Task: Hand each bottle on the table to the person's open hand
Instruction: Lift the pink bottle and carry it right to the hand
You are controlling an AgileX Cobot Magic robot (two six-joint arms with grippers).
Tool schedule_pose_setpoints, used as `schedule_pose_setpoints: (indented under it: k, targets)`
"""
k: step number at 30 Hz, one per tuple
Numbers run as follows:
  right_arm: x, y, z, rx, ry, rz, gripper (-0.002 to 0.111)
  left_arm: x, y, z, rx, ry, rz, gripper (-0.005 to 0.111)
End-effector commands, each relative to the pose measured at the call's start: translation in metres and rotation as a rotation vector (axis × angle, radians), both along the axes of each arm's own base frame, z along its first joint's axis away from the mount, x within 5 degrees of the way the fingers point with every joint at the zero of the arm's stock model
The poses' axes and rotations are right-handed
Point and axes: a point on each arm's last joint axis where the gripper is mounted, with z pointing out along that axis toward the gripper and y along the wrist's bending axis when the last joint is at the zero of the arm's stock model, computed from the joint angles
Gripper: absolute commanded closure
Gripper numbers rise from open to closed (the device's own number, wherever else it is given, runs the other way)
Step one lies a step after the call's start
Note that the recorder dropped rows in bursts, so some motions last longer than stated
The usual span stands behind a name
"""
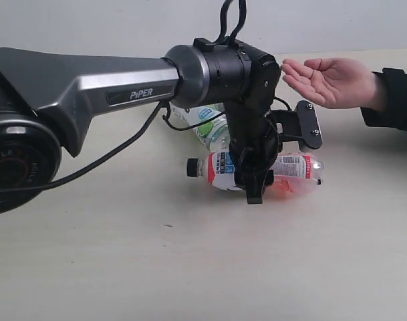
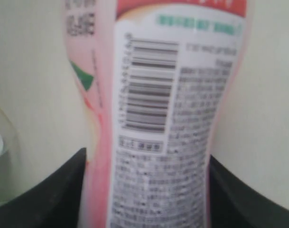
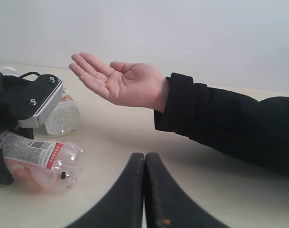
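Left arm extends from the left, wrist bent downward; left gripper (image 1: 254,190) clasps the red-pink bottle (image 1: 293,166) lying on the table (image 1: 190,267). Right gripper (image 3: 145,157) is closed and empty.

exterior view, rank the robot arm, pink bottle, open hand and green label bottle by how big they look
1. robot arm, helped by nearness to the camera
2. pink bottle and open hand, about alike
3. green label bottle, mostly hidden behind the arm
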Motion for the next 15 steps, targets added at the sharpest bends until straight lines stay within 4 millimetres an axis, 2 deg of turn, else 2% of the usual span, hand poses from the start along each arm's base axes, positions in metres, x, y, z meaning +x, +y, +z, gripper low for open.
schedule_pose_setpoints:
  k: [1,2,10,13,15]
  targets:
    - [0.000,0.000,0.000,0.002,-0.013,-0.002,0.108,-0.004,0.001,0.011,0.009,0.020,0.032,0.103]
    - [0.000,0.000,0.000,0.002,-0.013,-0.002,0.108,-0.005,0.001,0.017,0.003,0.026,0.059,0.107]
    - [0.000,0.000,0.000,0.002,-0.013,-0.002,0.108,-0.021,-0.004,0.067,-0.084,0.039,0.215,0.107]
    - [0.000,0.000,0.000,0.002,-0.013,-0.002,0.108,-0.026,-0.005,0.089,-0.150,0.035,0.304,0.107]
    - [0.000,0.000,0.000,0.002,-0.013,-0.002,0.108,-0.026,-0.006,0.106,-0.238,0.042,0.426,0.107]
